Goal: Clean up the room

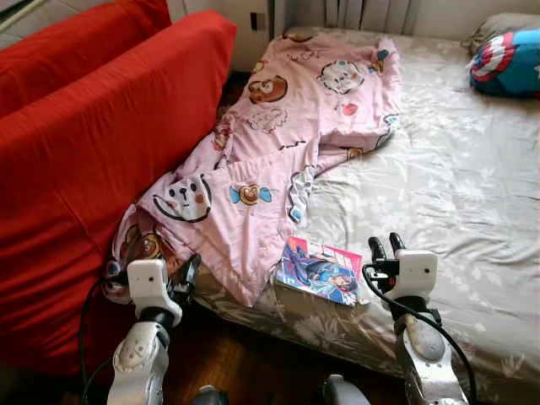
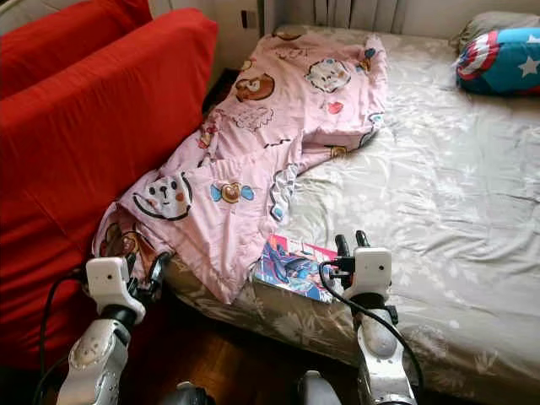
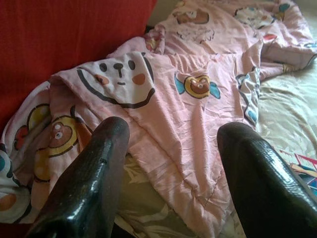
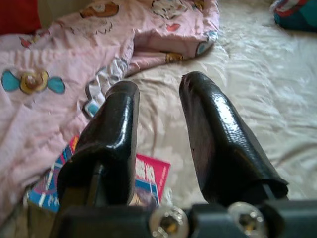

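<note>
A pink cartoon-print blanket (image 1: 278, 152) lies crumpled along the left side of the bed (image 1: 439, 186), and its lower corner hangs over the front edge. A colourful magazine (image 1: 321, 270) rests at the bed's front edge, partly tucked under the blanket. My left gripper (image 1: 187, 275) is open, low at the bed's corner and just in front of the hanging blanket (image 3: 198, 114). My right gripper (image 1: 384, 246) is open by a narrow gap with nothing in it. It hovers over the sheet just right of the magazine (image 4: 148, 173).
A red sofa (image 1: 93, 143) presses against the bed's left side. A blue star-shield pillow (image 1: 509, 61) and a grey pillow (image 1: 498, 24) sit at the far right. Dark wooden floor (image 1: 245, 363) shows below the bed edge.
</note>
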Controlling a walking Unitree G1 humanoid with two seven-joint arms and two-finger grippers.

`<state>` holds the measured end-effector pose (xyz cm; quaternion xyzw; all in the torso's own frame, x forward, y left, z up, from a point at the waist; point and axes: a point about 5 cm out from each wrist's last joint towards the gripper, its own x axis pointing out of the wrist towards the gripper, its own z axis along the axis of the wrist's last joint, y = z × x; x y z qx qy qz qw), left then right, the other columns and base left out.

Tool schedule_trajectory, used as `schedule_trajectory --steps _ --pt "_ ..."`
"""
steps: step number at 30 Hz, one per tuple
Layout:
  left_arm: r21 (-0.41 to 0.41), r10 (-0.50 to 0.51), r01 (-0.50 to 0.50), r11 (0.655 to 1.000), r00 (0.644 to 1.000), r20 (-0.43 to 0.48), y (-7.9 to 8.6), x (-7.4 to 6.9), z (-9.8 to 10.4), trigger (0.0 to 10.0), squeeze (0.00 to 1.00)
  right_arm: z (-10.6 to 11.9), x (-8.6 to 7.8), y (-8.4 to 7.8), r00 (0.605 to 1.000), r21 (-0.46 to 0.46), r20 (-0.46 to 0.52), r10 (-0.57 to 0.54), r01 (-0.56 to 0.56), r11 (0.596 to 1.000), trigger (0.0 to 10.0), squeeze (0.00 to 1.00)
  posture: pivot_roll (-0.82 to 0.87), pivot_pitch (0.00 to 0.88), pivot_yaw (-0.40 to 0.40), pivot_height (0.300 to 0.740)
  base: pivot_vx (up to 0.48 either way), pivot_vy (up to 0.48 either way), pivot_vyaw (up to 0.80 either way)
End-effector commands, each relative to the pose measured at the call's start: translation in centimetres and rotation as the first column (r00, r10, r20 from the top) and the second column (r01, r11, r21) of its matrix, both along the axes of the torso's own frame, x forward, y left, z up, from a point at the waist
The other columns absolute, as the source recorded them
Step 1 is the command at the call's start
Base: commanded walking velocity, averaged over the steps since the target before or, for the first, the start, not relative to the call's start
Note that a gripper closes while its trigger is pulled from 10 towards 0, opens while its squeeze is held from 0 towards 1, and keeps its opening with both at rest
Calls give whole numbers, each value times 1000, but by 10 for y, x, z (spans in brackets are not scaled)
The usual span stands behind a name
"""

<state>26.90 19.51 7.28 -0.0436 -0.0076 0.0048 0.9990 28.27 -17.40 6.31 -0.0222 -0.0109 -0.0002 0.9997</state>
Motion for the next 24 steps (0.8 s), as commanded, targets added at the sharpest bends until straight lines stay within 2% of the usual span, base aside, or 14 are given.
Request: schedule_trajectory --steps 1,5,8,24 --pt "-3 9 -9 1000 1000 -14 2 -3 -2 10000 0 -3 -3 1 1000 1 -26 3 -3 1000 10000 0 -146 194 18 656 0 0 0" --pt "-4 8 -8 1000 1000 -10 0 -1 0 10000 0 -3 -3 1 1000 3 -31 1 -1 1000 10000 0 -147 199 17 636 0 0 0" --pt "-5 11 -11 1000 1000 -9 0 0 1 10000 0 -1 -3 0 1000 14 0 5 -5 1000 10000 0 -147 200 17 636 0 0 0" --pt "-5 6 -6 1000 999 -43 -2 -6 -5 10000 0 -4 -3 1 999 19 -36 23 -22 1000 10000 0 -146 204 17 636 0 0 0"
